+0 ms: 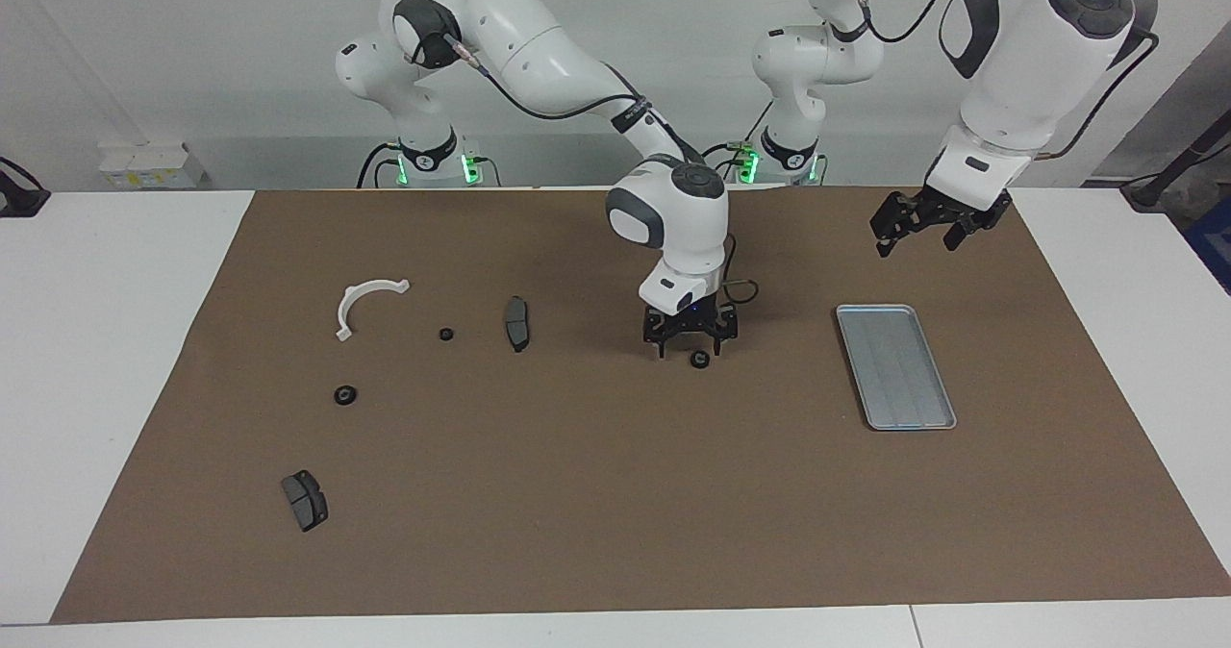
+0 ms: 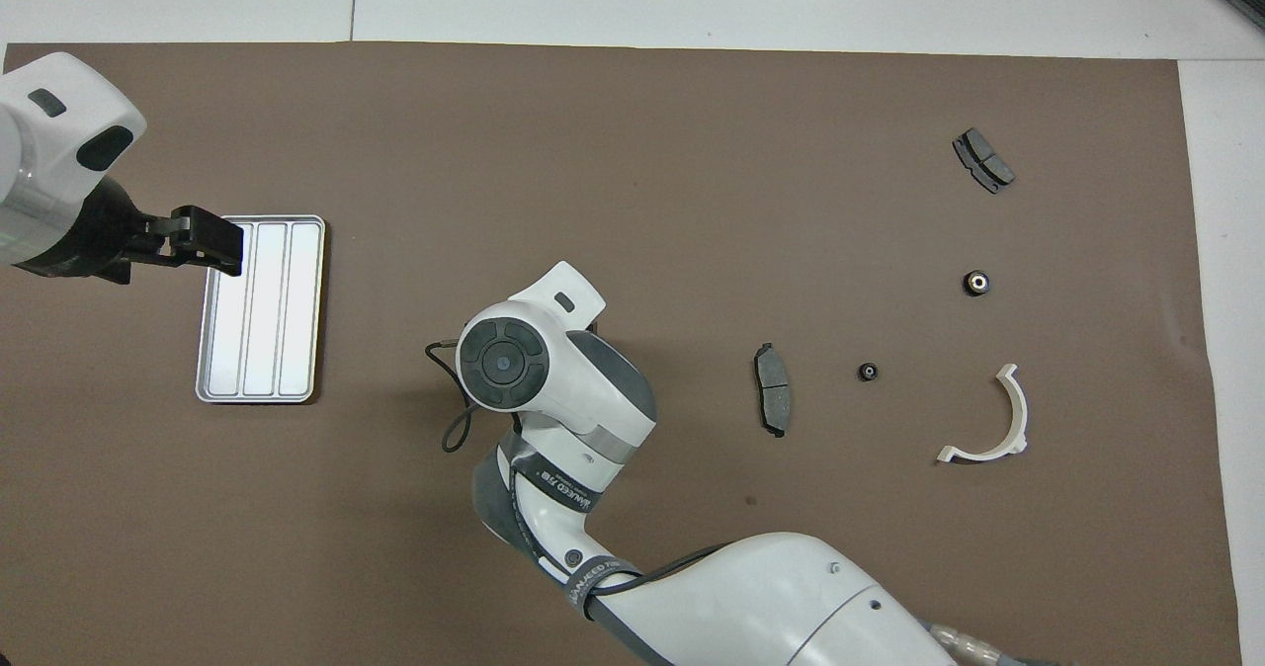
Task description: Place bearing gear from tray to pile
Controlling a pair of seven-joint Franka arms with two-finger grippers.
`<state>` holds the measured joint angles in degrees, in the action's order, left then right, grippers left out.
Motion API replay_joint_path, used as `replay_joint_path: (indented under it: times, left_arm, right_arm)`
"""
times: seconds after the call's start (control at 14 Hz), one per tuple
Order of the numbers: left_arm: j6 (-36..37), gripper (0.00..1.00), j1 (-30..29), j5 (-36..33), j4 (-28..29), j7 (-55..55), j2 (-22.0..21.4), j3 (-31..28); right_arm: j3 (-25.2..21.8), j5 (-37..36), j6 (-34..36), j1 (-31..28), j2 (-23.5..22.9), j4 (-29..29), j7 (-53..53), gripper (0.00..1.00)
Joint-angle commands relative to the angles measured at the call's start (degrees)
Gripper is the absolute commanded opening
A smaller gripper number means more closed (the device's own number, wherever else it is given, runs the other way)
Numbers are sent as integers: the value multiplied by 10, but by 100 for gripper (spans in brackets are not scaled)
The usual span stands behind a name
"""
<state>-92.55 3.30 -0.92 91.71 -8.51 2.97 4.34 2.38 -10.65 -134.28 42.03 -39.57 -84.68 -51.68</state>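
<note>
The silver-grey tray (image 1: 896, 367) lies empty toward the left arm's end of the table; it also shows in the overhead view (image 2: 262, 307). My right gripper (image 1: 689, 350) is low over the mat at mid-table, open, with a small black bearing gear (image 1: 700, 360) on the mat at its fingertips. In the overhead view the right wrist hides both. The pile lies toward the right arm's end: a white arc (image 1: 370, 304), two dark brake pads (image 1: 517, 323) (image 1: 305, 499), and two more bearing gears (image 1: 446, 334) (image 1: 345, 395). My left gripper (image 1: 918, 242) waits open in the air over the tray's near edge.
A brown mat (image 1: 596, 513) covers most of the white table. The right arm's forearm stretches across from its base to mid-table. A black cable loops beside the right wrist (image 2: 450, 419).
</note>
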Motion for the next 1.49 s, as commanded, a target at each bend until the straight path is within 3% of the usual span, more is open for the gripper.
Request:
replay_joint_path:
  times: [0.0,0.21,0.64,0.78,0.85,1.14,1.42]
  left_arm:
    - [-10,100,-12,-3,22,3,-23,2]
    - [-9,100,-15,-3,22,3,-23,2]
    - [-9,100,-15,-3,22,2,-23,2]
    - [-9,100,-15,-3,22,2,-23,2]
    - [-8,100,-15,-3,22,2,-23,2]
    - [-8,100,-15,-3,22,2,-23,2]
    - [-8,100,-15,-3,22,2,-23,2]
  right_arm:
    - [0,-23,-7,7,-24,19,-20,84]
    - [0,-38,-13,0,-28,21,-19,58]
    - [-5,-65,-23,0,-25,21,-19,31]
    - [-8,-66,-18,-1,-13,21,-19,7]
    - [-10,-67,-17,-5,-4,19,-20,0]
    - [-12,-68,-15,-36,54,-43,-21,0]
    - [-11,-69,-41,-106,191,-216,27,0]
